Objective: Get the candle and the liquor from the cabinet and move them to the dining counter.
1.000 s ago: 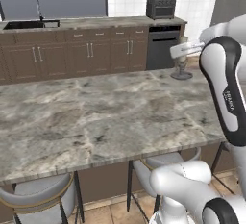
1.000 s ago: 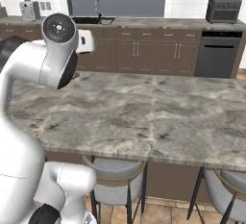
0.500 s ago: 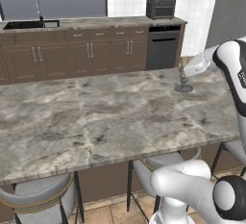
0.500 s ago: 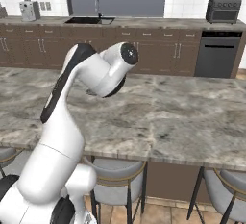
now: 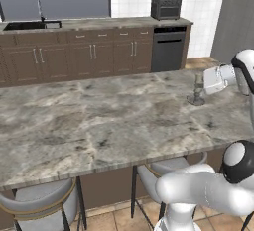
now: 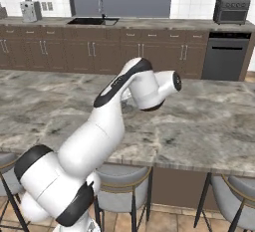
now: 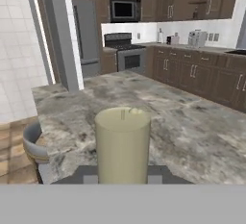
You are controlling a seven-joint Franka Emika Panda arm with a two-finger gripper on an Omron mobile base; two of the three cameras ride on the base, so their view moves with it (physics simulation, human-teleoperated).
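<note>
I have the tool clamped on the candle, base above the bench — lowering next; liquor left.

The dining counter lies bare across its broad marble top — open passage over nearly the whole slab. The one obstacle above it is the candle, held upright in the air near the right end, with the gripper closed around it. Bar stools sit tucked under the near edge — below slab level, out of the way.
</note>
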